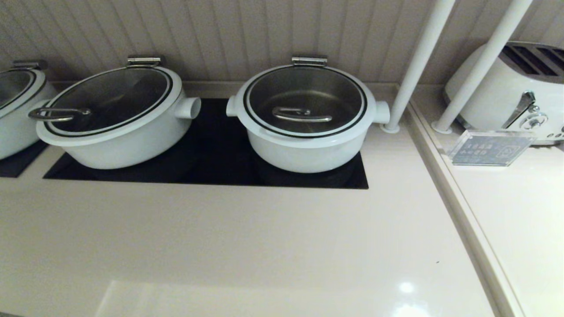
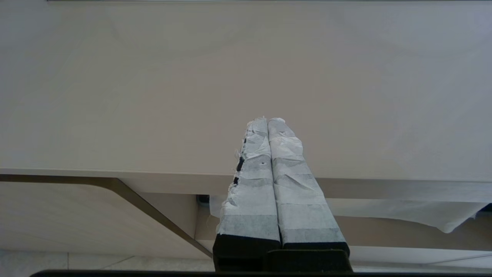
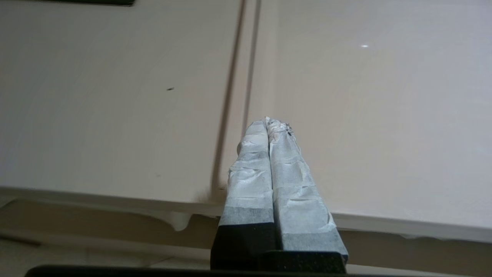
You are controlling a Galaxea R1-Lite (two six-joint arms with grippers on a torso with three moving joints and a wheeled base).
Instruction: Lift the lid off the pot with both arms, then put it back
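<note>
The pot (image 1: pixel 304 152) is round and white with a stub handle on each side; it stands on the black hob panel (image 1: pixel 211 167) at centre back. The lid (image 1: pixel 305 102) lies shut on it, with a flat steel bar handle (image 1: pixel 301 115) and a steel hinge clip (image 1: pixel 309 60) at the back. Neither arm shows in the head view. My left gripper (image 2: pixel 268 120) is shut and empty over the counter's front edge. My right gripper (image 3: pixel 267 120) is shut and empty near the counter's front edge, by a seam in the top.
A like white pot (image 1: pixel 114 119) with a jutting loop handle stands to the left, and a third pot (image 1: pixel 17 110) at the far left. Two white poles (image 1: pixel 418 66) rise at the right. A white toaster (image 1: pixel 515 92) and a clear sign (image 1: pixel 489 147) stand beyond them.
</note>
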